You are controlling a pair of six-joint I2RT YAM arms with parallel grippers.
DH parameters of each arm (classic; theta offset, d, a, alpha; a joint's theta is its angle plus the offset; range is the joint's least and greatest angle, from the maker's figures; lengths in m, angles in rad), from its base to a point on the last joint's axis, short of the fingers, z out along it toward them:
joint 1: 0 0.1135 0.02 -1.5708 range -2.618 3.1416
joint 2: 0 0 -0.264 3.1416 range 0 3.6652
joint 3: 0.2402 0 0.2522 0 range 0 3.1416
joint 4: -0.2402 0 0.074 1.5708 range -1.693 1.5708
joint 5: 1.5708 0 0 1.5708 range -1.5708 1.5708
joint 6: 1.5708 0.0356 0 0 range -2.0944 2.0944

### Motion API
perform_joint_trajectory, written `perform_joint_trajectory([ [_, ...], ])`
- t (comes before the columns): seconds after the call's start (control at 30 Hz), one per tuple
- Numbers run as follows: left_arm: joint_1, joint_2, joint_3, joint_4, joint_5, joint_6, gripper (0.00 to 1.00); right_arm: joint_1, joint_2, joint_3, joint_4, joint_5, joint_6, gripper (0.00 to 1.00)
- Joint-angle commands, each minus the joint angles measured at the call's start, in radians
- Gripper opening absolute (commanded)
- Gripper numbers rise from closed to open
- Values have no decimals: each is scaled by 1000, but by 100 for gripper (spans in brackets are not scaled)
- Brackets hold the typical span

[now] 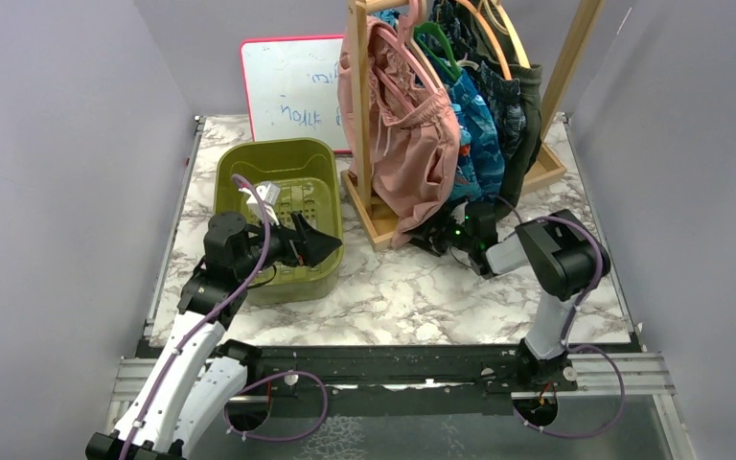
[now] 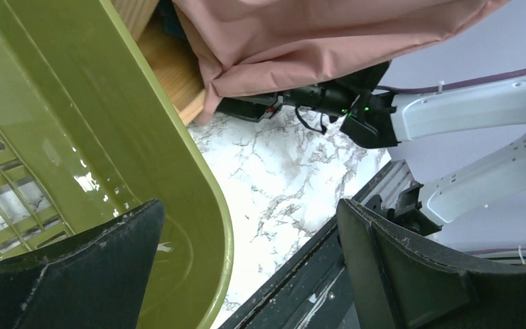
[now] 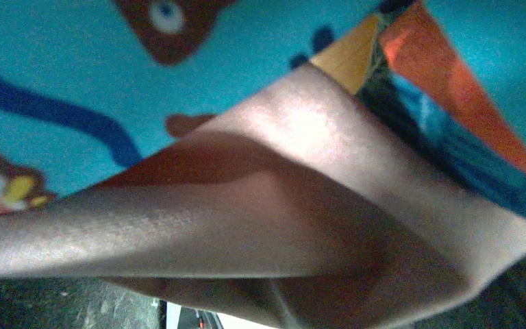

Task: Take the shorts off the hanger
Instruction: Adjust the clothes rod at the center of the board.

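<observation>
Your right claw [image 1: 438, 233] sits at the hem of the dusty pink shorts [image 1: 412, 153], which hang creased directly above it; its grip cannot be told. Your left claw [image 2: 246, 233] is spread wide over the green basket [image 2: 109, 103] rim.

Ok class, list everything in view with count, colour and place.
pink shorts: one, dusty pink, rack's left end
cartoon-print shorts: one, bright blue, behind the pink
darker shorts: several, blue to olive, further back
hangers: several, pink, green, orange, on the rack
rack: one, light wood, table's far side
basket: one, olive green, left of rack
whiteboard: one, red-edged, behind basket
table: one, white marble
left hand: one, black, open, over basket's rim
right hand: one, black, at pink shorts' hem
</observation>
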Motion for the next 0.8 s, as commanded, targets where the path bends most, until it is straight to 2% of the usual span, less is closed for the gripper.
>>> perform_joint_trajectory([
  [0.0, -4, -28, -13, 34, 9, -16, 98, 59, 96, 74, 103, 111, 37, 64],
  [0.17, -4, -48, -14, 34, 7, -11, 98, 113, 93, 77, 35, 142, -6, 66],
  [0.3, -5, -28, -8, 35, 19, 8, 98, 113, -15, -30, -2, 199, -52, 72],
  [0.4, -6, -7, -6, 34, 18, 20, 98, 113, -164, -85, -143, 244, -124, 77],
  [0.6, -7, 0, -18, 35, -27, 41, 99, 113, -523, -129, -612, 473, -197, 86],
  [0.77, -7, 8, -40, 11, -56, 53, 98, 113, -847, -196, -812, 499, -225, 86],
])
